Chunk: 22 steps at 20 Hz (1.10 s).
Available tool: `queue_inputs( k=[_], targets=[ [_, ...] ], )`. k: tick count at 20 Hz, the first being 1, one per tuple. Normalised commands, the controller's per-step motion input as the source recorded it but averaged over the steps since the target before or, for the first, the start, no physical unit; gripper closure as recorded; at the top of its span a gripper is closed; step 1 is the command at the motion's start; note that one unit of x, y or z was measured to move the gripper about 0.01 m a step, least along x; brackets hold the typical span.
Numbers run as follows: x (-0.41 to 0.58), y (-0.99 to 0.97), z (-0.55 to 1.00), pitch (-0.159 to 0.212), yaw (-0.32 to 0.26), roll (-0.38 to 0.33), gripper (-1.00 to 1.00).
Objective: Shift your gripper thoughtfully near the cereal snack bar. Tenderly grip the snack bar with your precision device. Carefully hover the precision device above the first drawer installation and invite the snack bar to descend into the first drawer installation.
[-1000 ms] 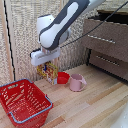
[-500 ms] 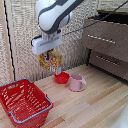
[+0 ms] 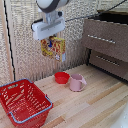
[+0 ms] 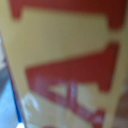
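Bar [image 3: 53, 48] is hanging clamped in our tool [image 3: 49, 36] as we are lifting it higher toward the drawer [image 3: 106, 36].

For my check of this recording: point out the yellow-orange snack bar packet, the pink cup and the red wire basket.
Yellow-orange snack bar packet [image 3: 53, 48]: exterior view, middle of its printed face.
Pink cup [image 3: 76, 82]: exterior view, its side wall.
Red wire basket [image 3: 31, 113]: exterior view, its near rim.
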Motion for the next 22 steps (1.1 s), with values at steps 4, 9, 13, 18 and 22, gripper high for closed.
queue_inputs(
  k=[4,9,13,18,22],
  targets=[
    [0.16,-0.35,0.87,0.048,-0.101,0.088,1.0],
    [0.152,-0.47,0.95,0.03,-0.145,0.062,1.0],
    [0.131,-0.53,1.0,0.044,-0.168,0.031,1.0],
    [0.059,-0.45,1.0,0.035,-0.117,0.006,1.0],
    [0.0,-0.55,1.0,0.038,-0.073,0.0,1.0]
  ],
)
